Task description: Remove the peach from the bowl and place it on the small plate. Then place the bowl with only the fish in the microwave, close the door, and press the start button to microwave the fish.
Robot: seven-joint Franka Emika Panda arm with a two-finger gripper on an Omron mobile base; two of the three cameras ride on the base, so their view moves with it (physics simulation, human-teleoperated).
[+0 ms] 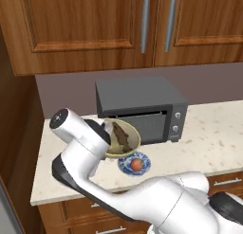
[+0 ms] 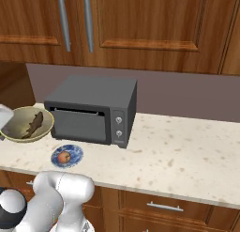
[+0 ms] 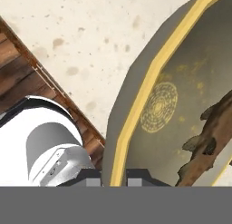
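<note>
- the bowl (image 1: 124,139) is hanging tilted above the surface (image 1: 209,143), with the fish (image 1: 121,136) lying inside it.
- the fingers (image 3: 113,177) are pinching the bowl's rim, one on each side.
- the peach (image 1: 136,164) is sitting on the small plate (image 1: 127,165), just below the bowl.
- a dark countertop oven (image 2: 93,111) is standing behind them.

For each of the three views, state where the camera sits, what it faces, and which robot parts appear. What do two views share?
Left base view: behind-left, facing the counter; arm lifts the bowl.
Right base view: behind-right, facing the countertop oven; elbow low left.
Hand view: on the hand, facing the bowl rim between its fingers.
Shared by both base views: peach on small plate.
</note>
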